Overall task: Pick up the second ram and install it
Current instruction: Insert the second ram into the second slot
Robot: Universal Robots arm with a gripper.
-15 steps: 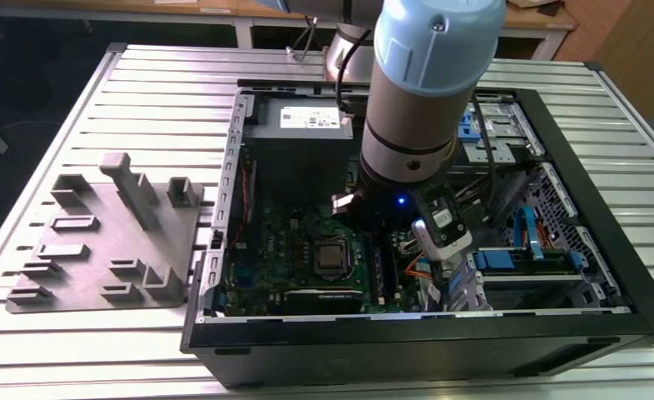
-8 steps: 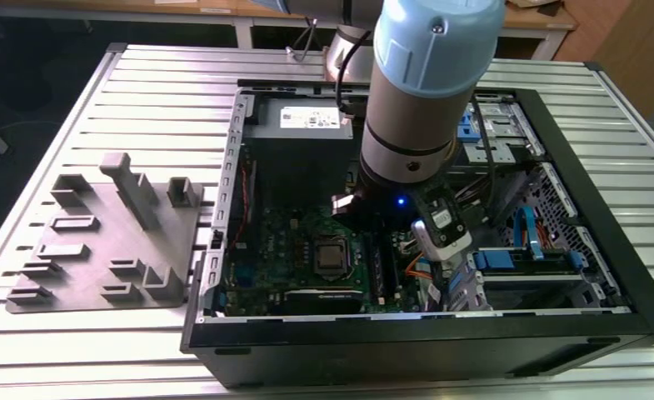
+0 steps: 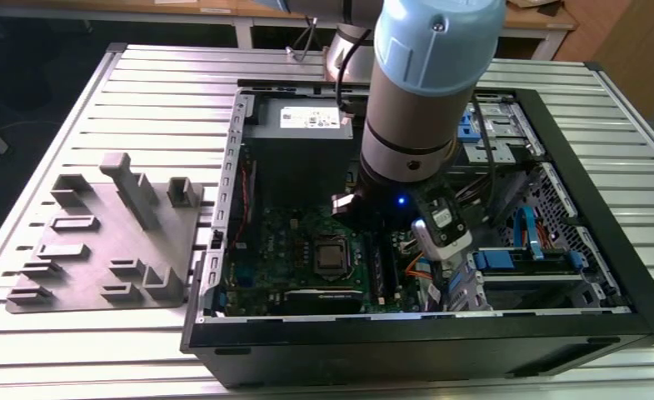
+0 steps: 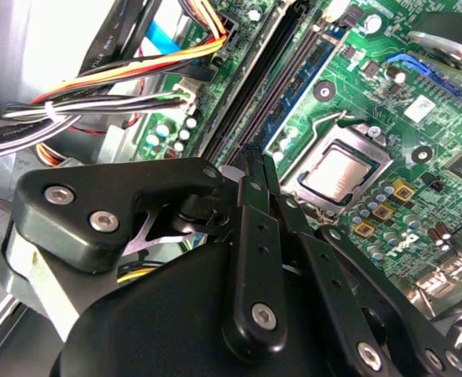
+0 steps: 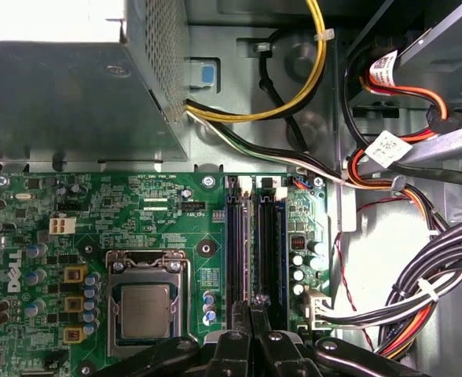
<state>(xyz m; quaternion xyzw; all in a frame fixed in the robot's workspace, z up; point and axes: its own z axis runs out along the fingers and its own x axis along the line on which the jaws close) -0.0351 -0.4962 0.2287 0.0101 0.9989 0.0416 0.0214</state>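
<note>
The jaws are pinched narrow, fingertips [image 5: 261, 310] all but meeting, low inside the open computer case [image 3: 632, 271], right over the black memory slots [image 5: 270, 236]. Running straight out from the tips, a thin edge-on strip in the slot nearer the CPU [image 5: 145, 311] looks like the second ram [image 5: 247, 243]. Whether the jaws grip it, I cannot tell. Well off, a grey fixture plate [image 3: 93, 250] lies on the slatted surface [image 3: 171, 75].

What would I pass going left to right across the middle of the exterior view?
Grey fixture plate → computer case's left wall → processor socket → memory slots → blue drive latch.
</note>
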